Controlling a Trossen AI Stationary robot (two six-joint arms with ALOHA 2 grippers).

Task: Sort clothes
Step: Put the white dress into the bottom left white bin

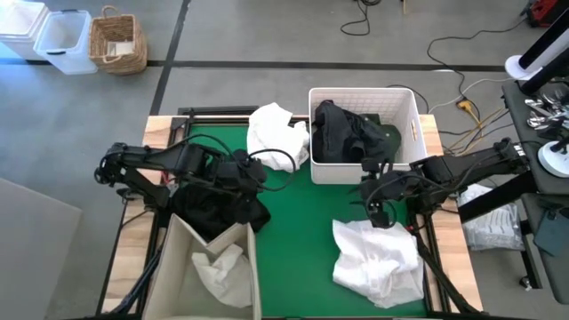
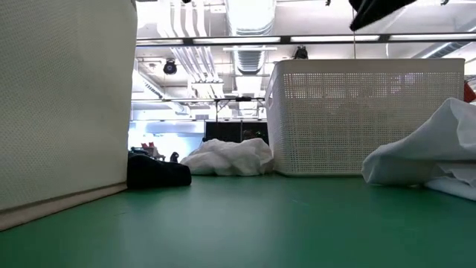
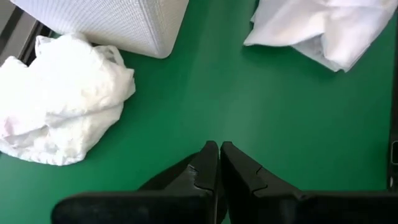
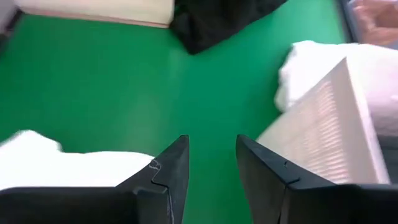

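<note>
- Lying crumpled at about five o'clock on the green mat (image 1: pixel 302 222): white garment (image 1: pixel 378 262), soft and heavily creased, folds bunched at its near edge.
- Heaped at about twelve o'clock, just beside the white plastic basket (image 1: pixel 409 111) and touching its left wall: second white garment (image 1: pixel 277 133), rumpled into a rounded mound.
- Piled inside that basket: black garments (image 1: pixel 342 129) with a dark green one (image 1: pixel 389 138) at the right, all slumped and folded over.
- Spread at about eight o'clock, against the rim of the beige fabric bin (image 1: pixel 182 244): black garment (image 1: pixel 218 203), limp, dark, no pattern seen.
- Tucked inside the bin: another white garment (image 1: pixel 222 271), loosely wadded.
- Hanging above the black garment at nine o'clock: left gripper (image 3: pixel 219 163), fingers pressed together, nothing seen between them.
- Hovering at three o'clock between the basket and the near white garment: right gripper (image 4: pixel 211 165), fingers parted, gap bare, only mat showing through.
- No readable writing, brands or labels on any cloth, basket or bin.
</note>
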